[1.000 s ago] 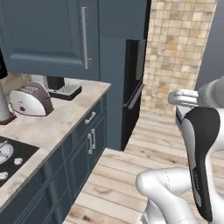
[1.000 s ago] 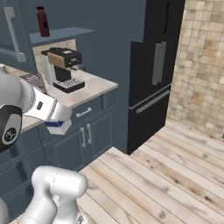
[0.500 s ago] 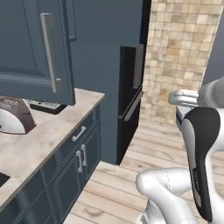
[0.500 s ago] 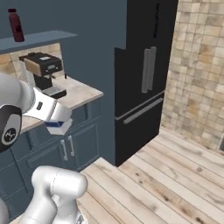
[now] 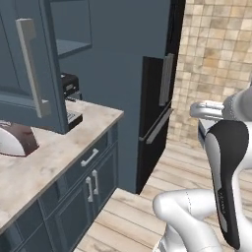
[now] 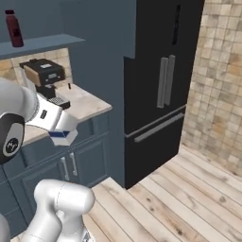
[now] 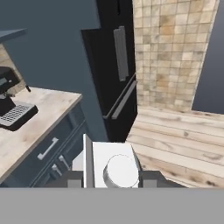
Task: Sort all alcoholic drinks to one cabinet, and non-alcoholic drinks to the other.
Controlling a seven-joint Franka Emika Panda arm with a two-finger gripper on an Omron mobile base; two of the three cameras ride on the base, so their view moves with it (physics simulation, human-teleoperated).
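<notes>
Your tall maroon bottle with a red cap (image 6: 14, 29) is sitting on the blue shelf (image 6: 40, 43), at 11 o'clock in the right base view. The black coffee machine (image 6: 45, 74) is standing below it on the beige stone counter (image 6: 87, 105). The jaws are closed on a white carton.

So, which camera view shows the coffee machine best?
The right base view: the coffee machine is mostly in sight on the counter. The hand view catches part of it at the left edge; in the left base view an open cabinet door hides most.
</notes>
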